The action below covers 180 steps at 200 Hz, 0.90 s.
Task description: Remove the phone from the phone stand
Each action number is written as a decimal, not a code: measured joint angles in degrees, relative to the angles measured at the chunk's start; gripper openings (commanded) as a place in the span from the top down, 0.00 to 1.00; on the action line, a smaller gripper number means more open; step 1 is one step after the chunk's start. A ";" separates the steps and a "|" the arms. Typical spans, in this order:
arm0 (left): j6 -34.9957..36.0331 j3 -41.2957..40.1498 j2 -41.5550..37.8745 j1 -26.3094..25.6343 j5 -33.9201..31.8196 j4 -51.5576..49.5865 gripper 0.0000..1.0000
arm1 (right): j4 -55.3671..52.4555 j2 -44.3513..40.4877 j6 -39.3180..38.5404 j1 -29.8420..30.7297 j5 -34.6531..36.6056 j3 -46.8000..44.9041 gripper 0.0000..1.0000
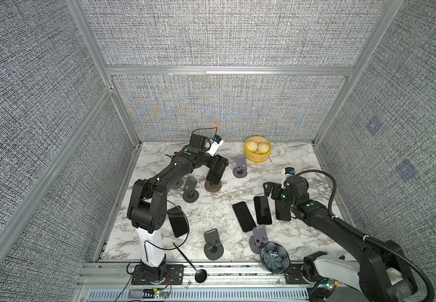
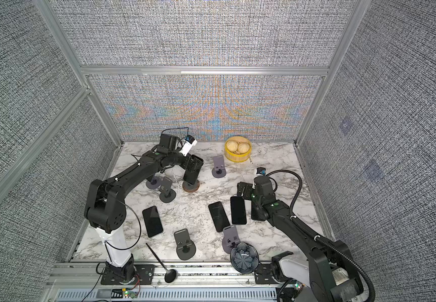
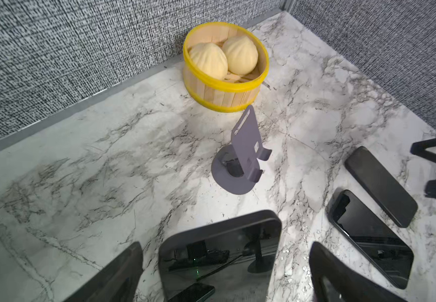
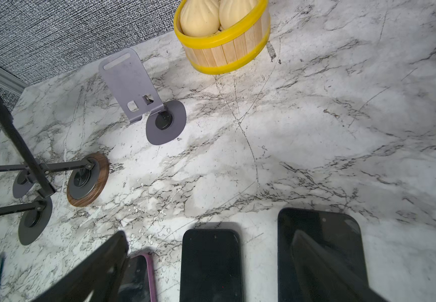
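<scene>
A black phone (image 1: 214,173) leans on a phone stand with a wood-rimmed round base (image 1: 213,187) at the back middle of the marble table; both top views show it (image 2: 192,173). My left gripper (image 1: 220,162) is open and straddles the phone's upper end. In the left wrist view the phone's glossy top (image 3: 219,261) sits between the two fingers (image 3: 118,274), with a gap on each side. My right gripper (image 1: 270,192) is open and hovers low over phones lying flat (image 4: 210,264) on the right. In the right wrist view the standing phone (image 4: 15,136) shows edge-on.
A yellow-rimmed steamer (image 1: 258,156) with two buns sits at the back. Several empty grey stands (image 1: 240,167) are scattered around. Three phones (image 1: 244,215) lie flat on the right and one (image 1: 177,221) on the left. A blue bowl (image 1: 274,257) and a black ladle (image 1: 190,264) lie at the front edge.
</scene>
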 measured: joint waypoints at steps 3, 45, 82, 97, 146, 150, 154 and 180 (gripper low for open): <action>-0.11 -0.02 0.13 -0.11 -0.07 -0.20 0.01 | 0.00 -0.02 0.00 -0.02 0.20 0.00 0.01; -0.33 -0.07 0.85 -1.22 -1.99 -0.76 0.09 | 0.13 0.52 0.00 -0.09 0.63 0.00 0.01; -0.11 1.53 1.55 -1.75 -5.42 -2.75 0.21 | 0.17 0.72 0.00 -0.09 0.63 0.00 0.01; -0.09 1.88 1.55 -1.79 -6.43 -3.48 0.25 | 0.17 0.72 0.02 -0.11 0.63 0.00 0.01; 0.74 2.19 1.55 -2.97 -9.03 -4.15 0.24 | 0.17 0.61 0.07 -0.11 0.63 0.00 0.01; 0.81 2.25 1.55 -3.02 -9.16 -4.22 0.22 | 0.20 0.61 0.07 -0.11 0.63 0.00 0.01; 0.81 2.32 1.55 -3.06 -9.27 -4.31 0.19 | 0.17 0.61 0.07 -0.11 0.63 0.00 0.01; 0.98 2.73 1.57 -3.43 -10.97 -5.11 0.00 | 0.17 0.42 0.44 -0.09 0.63 0.00 0.01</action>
